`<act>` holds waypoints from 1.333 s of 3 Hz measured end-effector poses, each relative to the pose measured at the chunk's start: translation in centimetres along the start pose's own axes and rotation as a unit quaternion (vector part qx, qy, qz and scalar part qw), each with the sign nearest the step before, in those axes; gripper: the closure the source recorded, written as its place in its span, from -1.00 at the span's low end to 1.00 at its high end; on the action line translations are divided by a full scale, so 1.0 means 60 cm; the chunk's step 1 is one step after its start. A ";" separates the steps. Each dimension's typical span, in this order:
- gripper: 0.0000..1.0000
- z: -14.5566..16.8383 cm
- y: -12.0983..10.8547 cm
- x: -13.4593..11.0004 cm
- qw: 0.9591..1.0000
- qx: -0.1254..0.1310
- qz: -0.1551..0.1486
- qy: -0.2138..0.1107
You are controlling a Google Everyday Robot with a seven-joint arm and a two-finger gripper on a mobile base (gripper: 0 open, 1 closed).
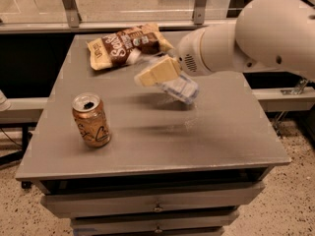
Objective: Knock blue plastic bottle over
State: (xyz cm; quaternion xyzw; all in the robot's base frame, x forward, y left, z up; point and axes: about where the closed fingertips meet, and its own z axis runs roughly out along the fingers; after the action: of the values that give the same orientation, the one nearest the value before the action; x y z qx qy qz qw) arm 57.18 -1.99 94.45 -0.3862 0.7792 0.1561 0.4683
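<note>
The blue plastic bottle (181, 88) is tipped far over to the left above the middle of the grey table (221, 132). Its labelled body is low at the right and its top end points up and left, blurred. My gripper (142, 77), with tan fingers (160, 72) wide open, lies across the bottle's upper part and touches it. It comes in from the right on the white arm (256, 38). The bottle's neck and cap are partly hidden behind the gripper.
A gold-tan drink can (91, 120) stands upright at the table's front left. A brown snack bag (125, 45) lies at the back left, just beyond the gripper. The table's right edge is near the arm. Drawers sit under the tabletop.
</note>
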 end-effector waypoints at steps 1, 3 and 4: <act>-1.00 0.022 0.010 -0.017 1.000 -0.003 -0.011 0.000; -1.00 0.006 0.005 0.024 0.999 -0.021 -0.024 0.013; -1.00 -0.039 -0.029 0.066 0.998 -0.050 -0.023 0.000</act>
State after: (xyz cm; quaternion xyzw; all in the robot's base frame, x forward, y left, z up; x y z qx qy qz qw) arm 56.04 -6.35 92.45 -0.4266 0.7614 0.1843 0.4520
